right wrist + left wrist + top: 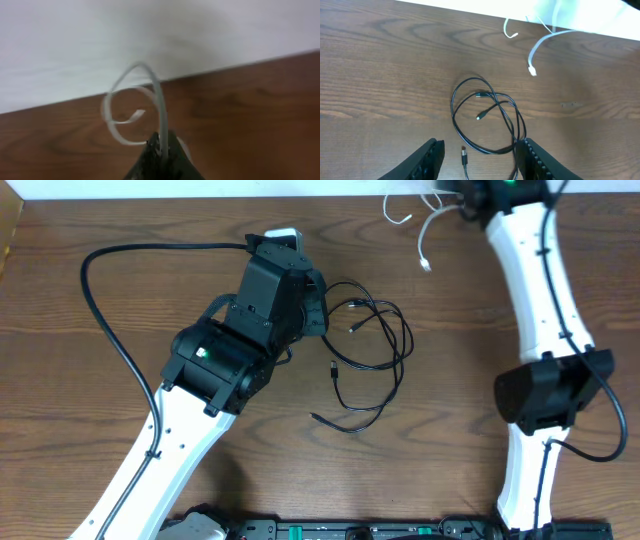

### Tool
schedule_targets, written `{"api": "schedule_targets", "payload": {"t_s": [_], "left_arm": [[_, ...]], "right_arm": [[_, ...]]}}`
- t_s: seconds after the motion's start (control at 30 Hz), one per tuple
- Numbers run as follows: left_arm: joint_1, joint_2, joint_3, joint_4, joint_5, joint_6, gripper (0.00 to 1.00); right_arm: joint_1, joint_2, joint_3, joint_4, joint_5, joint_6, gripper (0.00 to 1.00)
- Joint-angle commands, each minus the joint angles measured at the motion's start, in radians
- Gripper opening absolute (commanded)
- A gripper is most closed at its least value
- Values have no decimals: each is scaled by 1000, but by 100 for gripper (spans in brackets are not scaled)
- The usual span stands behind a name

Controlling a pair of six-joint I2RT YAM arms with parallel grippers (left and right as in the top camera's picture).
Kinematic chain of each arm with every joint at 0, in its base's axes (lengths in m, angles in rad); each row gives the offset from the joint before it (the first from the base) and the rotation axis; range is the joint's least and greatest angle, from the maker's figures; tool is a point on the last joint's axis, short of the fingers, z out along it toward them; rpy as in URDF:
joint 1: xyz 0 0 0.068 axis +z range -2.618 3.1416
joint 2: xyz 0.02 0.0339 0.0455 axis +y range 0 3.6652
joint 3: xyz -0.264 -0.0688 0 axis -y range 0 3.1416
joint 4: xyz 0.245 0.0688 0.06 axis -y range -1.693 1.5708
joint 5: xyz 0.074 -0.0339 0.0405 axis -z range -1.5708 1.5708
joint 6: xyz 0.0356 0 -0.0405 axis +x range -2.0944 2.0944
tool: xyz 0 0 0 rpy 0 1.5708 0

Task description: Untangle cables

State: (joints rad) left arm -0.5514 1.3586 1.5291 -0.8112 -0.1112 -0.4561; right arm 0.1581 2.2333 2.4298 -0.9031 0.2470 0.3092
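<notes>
- Left fingers (427,160) are standing apart, gripping nothing, hovering over the desk (450,330).
- Black cable (485,115) is lying in loose loops mid-desk, just ahead of those fingers and partly between them.
- Right fingers (150,162) are pinching shut on the white cable (157,100) at the desk's far edge.
- That cable is curling up from them, well apart from the black one.
</notes>
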Motion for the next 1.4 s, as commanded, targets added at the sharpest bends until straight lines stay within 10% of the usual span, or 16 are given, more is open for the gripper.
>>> {"api": "schedule_targets", "payload": {"t_s": [0.0,0.4,1.0,1.07,1.13,1.17,1.37], "left_arm": [[3,11,-2,-4,-13,-1,50],[3,20,-2,-22,-13,-2,50],[3,20,-2,-18,-13,-2,50],[3,20,-2,-18,-13,-2,50],[3,20,-2,-18,-13,-2,51],[3,20,-2,-18,-13,-2,50],[3,20,-2,-17,-13,-2,50]], "right_arm": [[-124,-33,11,-35,45,-37,1],[-512,-32,11,65,-45,-64,1],[-530,190,10,261,-58,-62,2],[-531,213,10,260,-60,-51,19],[-530,225,10,256,-60,-52,84],[-530,228,10,255,-63,-52,99],[-530,182,11,195,-130,-56,99]]}}
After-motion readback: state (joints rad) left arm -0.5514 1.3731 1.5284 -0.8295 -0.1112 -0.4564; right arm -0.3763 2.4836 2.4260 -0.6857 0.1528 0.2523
